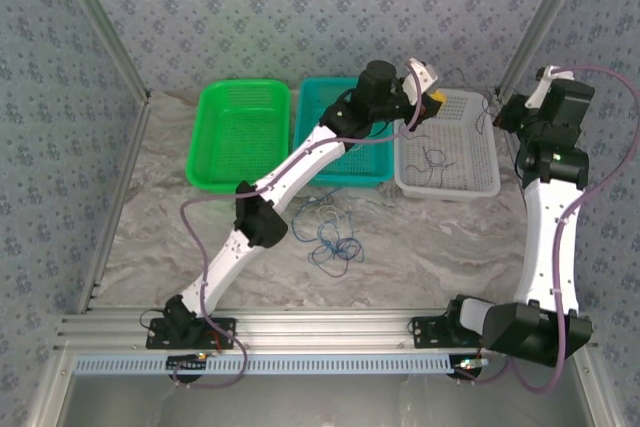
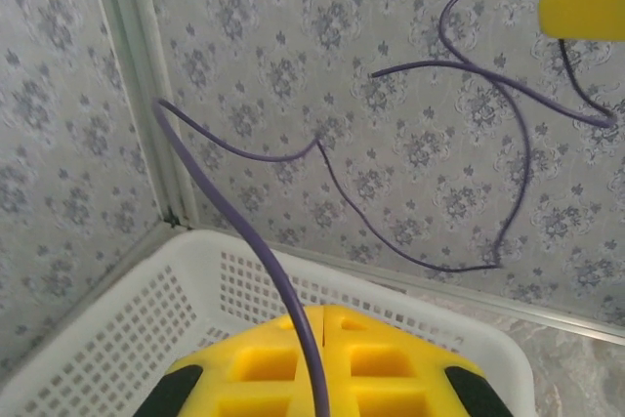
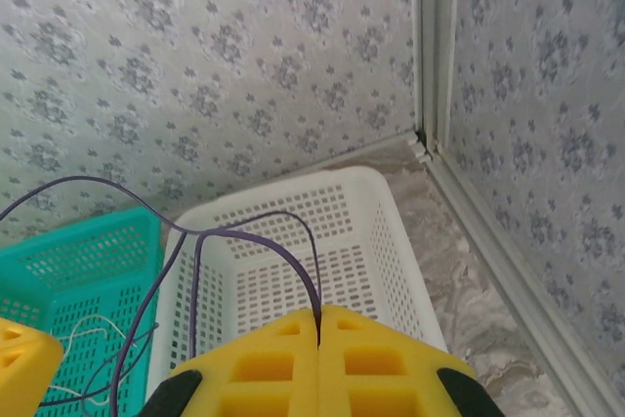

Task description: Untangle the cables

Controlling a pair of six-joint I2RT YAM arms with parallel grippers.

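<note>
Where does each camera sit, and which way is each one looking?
Top external: above and behind, looking down on the table; left arm and right arm show.
Left wrist: on the left arm, facing the wall; left pincer shows, shut on a thin cable.
Right wrist: on the right arm, facing the corner; right pincer shows.
Both wrist views share the white basket.

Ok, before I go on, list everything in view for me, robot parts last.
Green basket: one, green, back left of table.
Teal basket: one, teal, back middle.
White basket: one, white, back right.
Cable tangle: one, blue and white, on table in front of teal basket.
Loose cable: one, dark, lying in white basket.
Held cable: one, blue-purple, strung between both grippers above white basket.
Table: one, grey marbled.
Left gripper: yellow, shut on held cable.
Right gripper: yellow, shut on held cable.
</note>
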